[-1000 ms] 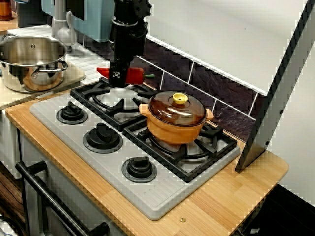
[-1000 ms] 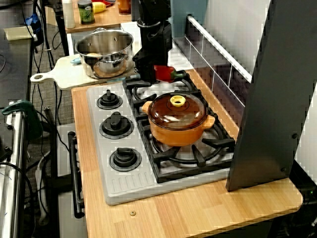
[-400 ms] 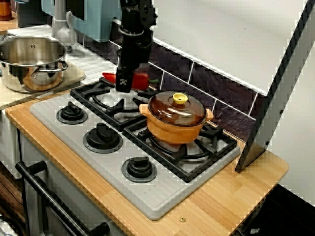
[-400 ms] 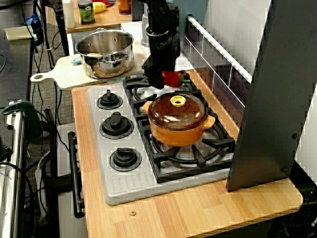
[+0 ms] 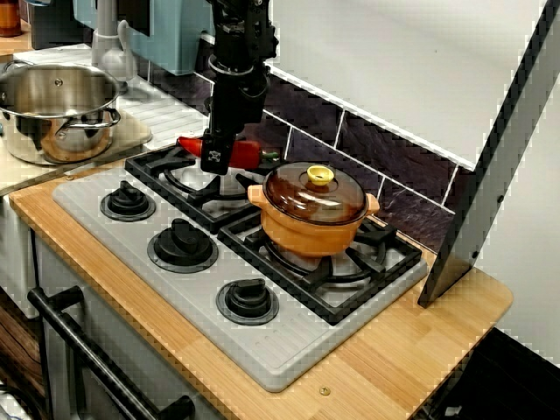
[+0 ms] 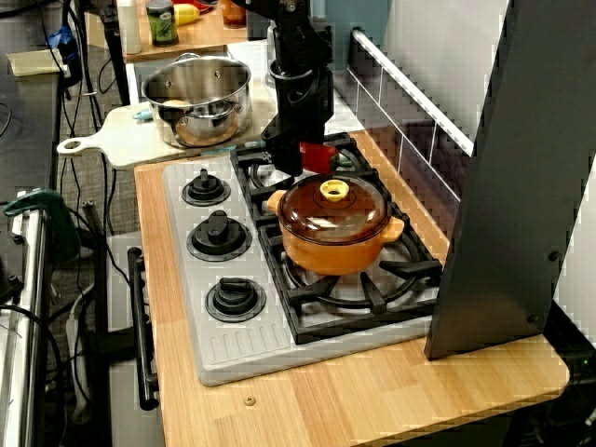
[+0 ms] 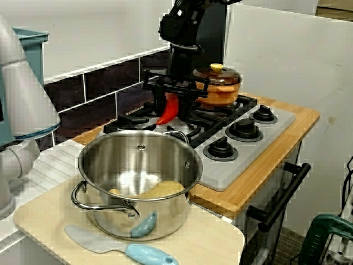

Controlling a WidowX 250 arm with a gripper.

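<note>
Grey hob (image 5: 282,352) beneath red pepper (image 5: 241,154), wooden counter (image 5: 411,354)

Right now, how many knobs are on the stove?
3 knobs in a row along the stove front: one nearest the steel pot, one in the middle, one by the orange pot. None looks hidden.

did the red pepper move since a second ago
Yes. The red pepper, shut in the gripper, has dropped closer to the hob grate and come nearer the orange pot.
</note>
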